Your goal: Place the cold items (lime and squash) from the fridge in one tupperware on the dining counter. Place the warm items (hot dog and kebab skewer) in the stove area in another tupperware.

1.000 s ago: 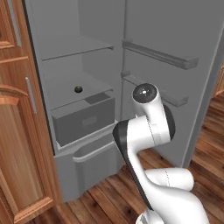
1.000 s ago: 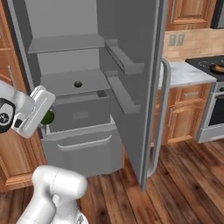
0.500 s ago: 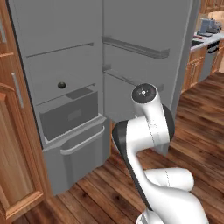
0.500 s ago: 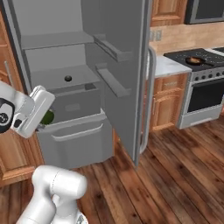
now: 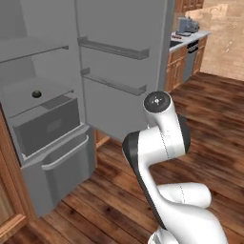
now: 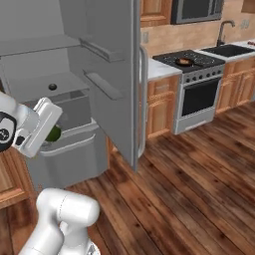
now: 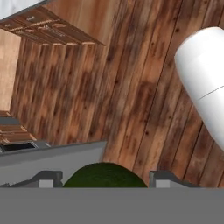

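— Where's the round dark green lime [image 7: 104,175]?

— Clamped between the white arm's dark two-finger gripper [image 6: 54,133], jaws closed on it, tucked close to the arm. Probably kept low and close so nothing slips in transit.

— And the open grey fridge [image 5: 52,124]?

— Door wide, lower drawer shut, off to the left.

— Next?

— Likely on toward the dining counter's tupperware; squash yet to fetch.

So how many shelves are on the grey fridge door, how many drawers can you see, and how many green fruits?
Grey bar shelves on the open fridge door: 2 (upper, lower)
Grey pull-out drawers: 2 (upper, lower)
Round green lime, held in the gripper: 1
Total: 5
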You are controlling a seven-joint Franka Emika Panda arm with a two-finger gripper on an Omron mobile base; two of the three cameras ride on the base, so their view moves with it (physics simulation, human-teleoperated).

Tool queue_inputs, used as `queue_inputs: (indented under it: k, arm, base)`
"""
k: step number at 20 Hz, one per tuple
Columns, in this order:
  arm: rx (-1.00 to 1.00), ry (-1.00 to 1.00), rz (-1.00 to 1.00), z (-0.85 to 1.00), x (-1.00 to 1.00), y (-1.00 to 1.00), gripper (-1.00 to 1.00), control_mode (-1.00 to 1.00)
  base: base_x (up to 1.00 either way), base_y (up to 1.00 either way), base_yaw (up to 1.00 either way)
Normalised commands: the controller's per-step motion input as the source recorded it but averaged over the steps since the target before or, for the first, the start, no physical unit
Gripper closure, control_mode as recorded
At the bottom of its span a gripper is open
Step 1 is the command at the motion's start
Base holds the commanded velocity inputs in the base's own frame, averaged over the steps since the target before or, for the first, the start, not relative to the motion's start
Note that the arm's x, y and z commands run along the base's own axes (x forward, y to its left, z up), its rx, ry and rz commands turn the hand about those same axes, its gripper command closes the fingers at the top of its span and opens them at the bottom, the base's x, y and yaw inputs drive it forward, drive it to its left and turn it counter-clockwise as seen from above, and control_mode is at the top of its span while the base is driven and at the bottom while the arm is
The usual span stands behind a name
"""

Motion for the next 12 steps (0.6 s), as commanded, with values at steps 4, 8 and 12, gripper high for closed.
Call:
queue_inputs:
  k: [4,8,12]
  arm:
    - [0.00,0.00,0.00,0.00,0.00,0.00,1.00,1.00]
    - [0.00,0.00,0.00,0.00,0.00,0.00,1.00,1.00]
    - [0.00,0.00,0.00,0.00,0.00,0.00,1.00,1.00]
  base:
    - [-0.63,-0.09,-0.33]
    - [-0.72,-0.12,-0.34]
    - [-0.68,-0.02,-0.35]
